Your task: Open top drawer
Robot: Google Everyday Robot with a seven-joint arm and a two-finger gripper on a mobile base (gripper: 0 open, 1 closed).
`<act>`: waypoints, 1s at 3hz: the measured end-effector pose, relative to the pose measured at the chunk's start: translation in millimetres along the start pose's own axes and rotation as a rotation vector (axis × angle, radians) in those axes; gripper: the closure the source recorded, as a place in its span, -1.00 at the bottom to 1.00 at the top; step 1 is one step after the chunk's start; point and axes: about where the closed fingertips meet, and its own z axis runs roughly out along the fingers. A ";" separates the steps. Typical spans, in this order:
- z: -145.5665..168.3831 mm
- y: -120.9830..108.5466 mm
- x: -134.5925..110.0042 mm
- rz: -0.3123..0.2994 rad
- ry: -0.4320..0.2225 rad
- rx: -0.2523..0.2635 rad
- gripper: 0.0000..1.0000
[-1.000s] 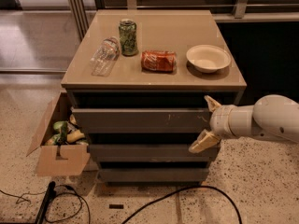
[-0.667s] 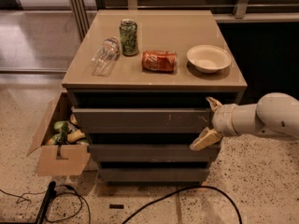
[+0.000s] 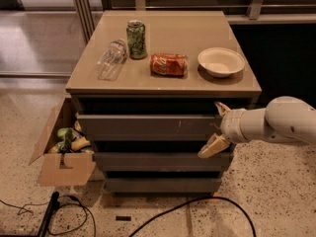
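The top drawer (image 3: 148, 127) is the widest grey-brown front under the tabletop, with small pale scuff marks near its right end. It stands slightly out from the cabinet, with a dark gap above it. My gripper (image 3: 217, 127) is at the drawer's right end, on a white arm coming from the right. Its two cream fingers are spread, one fingertip (image 3: 221, 107) above the drawer's top edge and the other (image 3: 212, 147) below its bottom edge.
The tabletop (image 3: 163, 83) carries a clear plastic bottle (image 3: 111, 59) lying down, a green can (image 3: 136, 39), a red can (image 3: 169, 64) on its side and a white bowl (image 3: 221, 61). Two lower drawers (image 3: 163, 162) sit below. An open cardboard box (image 3: 63, 149) and cables (image 3: 64, 206) are on the floor at left.
The arm and gripper have barely moved. The drawer looks unchanged.
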 end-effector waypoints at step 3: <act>36.2 -18.6 8.5 -0.004 0.039 -0.021 -1.00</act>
